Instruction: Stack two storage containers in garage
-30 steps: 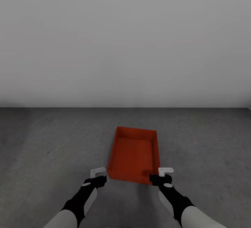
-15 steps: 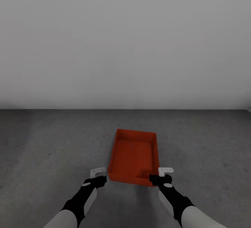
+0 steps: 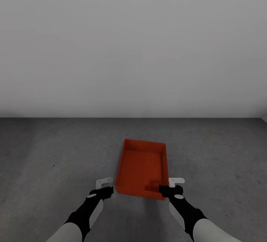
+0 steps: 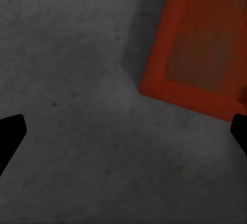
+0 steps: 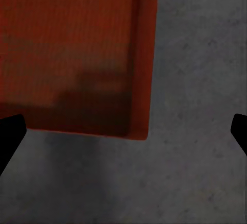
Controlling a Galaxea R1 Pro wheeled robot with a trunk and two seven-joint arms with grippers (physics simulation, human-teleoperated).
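Observation:
One red-orange storage container [image 3: 142,166] sits upright and empty on the dark grey concrete floor [image 3: 55,153] of the garage. My left gripper [image 3: 105,185] hangs open just outside its near left corner. My right gripper [image 3: 171,185] hangs open at its near right corner. In the left wrist view, the left gripper [image 4: 123,136] has its black fingertips [image 4: 10,134] spread wide over bare floor beside the container [image 4: 206,44]. The right wrist view shows the right gripper [image 5: 123,136] equally wide, with the container's corner [image 5: 77,44] below it. Neither gripper touches the container. The living room is out of view.
A plain white-grey wall [image 3: 133,42] closes off the floor a short way behind the container. Bare concrete stretches to the left and right of it.
The whole picture has shifted slightly downward, so the camera has moved. The container lies in the same place on the floor, and both grippers hang open as before.

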